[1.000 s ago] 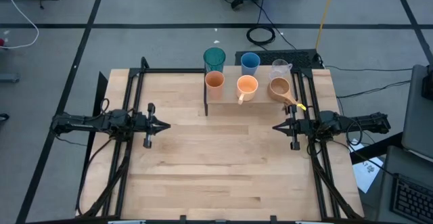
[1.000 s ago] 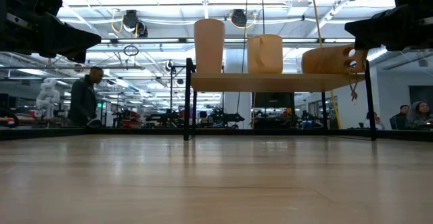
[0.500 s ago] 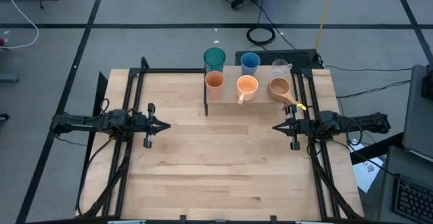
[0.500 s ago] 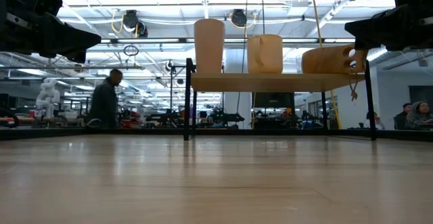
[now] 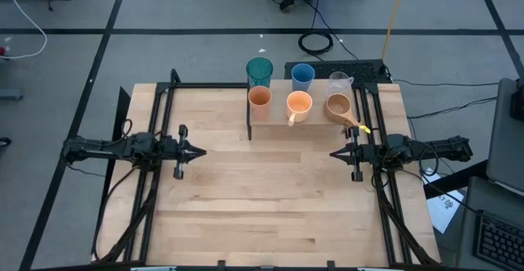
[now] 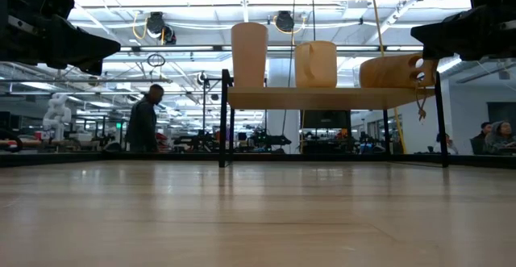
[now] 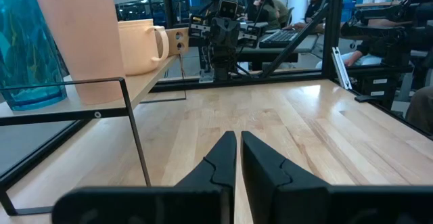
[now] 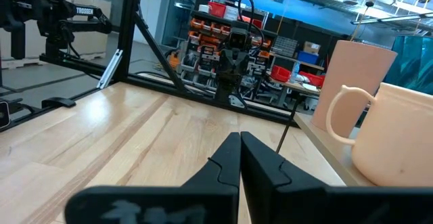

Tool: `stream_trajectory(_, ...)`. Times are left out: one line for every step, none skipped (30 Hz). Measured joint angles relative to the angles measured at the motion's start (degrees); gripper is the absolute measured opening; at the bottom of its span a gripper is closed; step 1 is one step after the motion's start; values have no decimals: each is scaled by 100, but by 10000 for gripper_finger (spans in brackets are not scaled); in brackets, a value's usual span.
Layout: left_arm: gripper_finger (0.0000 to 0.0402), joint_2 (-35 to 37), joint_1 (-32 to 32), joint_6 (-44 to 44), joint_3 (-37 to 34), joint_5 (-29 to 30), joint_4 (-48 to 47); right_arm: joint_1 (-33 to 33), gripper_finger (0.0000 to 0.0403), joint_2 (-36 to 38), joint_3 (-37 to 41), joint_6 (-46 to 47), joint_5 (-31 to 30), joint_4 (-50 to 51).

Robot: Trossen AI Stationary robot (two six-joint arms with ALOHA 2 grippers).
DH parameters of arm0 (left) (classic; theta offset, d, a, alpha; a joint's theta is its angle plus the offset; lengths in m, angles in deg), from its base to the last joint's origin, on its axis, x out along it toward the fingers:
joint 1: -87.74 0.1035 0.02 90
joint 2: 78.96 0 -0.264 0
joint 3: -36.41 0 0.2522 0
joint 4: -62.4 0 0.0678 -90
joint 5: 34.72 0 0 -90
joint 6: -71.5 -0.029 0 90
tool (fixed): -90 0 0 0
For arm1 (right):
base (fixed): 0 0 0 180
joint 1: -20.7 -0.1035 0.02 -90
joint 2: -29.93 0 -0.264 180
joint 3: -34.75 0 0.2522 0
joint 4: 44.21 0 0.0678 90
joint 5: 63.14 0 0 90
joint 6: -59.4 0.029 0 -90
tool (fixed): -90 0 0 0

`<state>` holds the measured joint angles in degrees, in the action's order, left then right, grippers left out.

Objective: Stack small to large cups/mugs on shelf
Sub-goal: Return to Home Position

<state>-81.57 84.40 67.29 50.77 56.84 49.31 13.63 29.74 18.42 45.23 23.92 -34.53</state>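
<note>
Left fingers and right fingers pressed together, near opposite tabletop sides; middle open. Shelf at far edge holds orange cup, orange mug, wooden mug; tumbler, blue cup, clear cup behind

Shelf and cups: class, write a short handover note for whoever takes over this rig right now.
Left gripper: shut, empty, at the left side of the table. Right gripper: shut, empty, at its right side.
Shelf: orange cup, orange handled mug, wooden mug stand in a row on it.
Teal tumbler, blue cup, clear handled cup stand in a row behind; their footing is hidden.
Done: front row placed.
Left: probably only checking the back row and size order.
</note>
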Motion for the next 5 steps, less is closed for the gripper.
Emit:
stream_trajectory(26, 0, 1, 0, 0, 0, 0, 0, 0, 0, -1, -1, 2, 1)
stream_trajectory(26, 0, -1, -2, 0, 0, 0, 0, 0, 0, 0, 0, 0, 1)
stream_trajectory(26, 0, 0, 0, 0, 0, 0, 0, 0, 2, 0, -2, 1, 0)
stream_trajectory(26, 1, 0, 0, 0, 0, 0, 0, 0, 2, 0, -2, 0, 2)
stream_trajectory(26, 0, 0, 0, 0, 2, 1, 0, 0, 2, 0, -1, 1, 2)
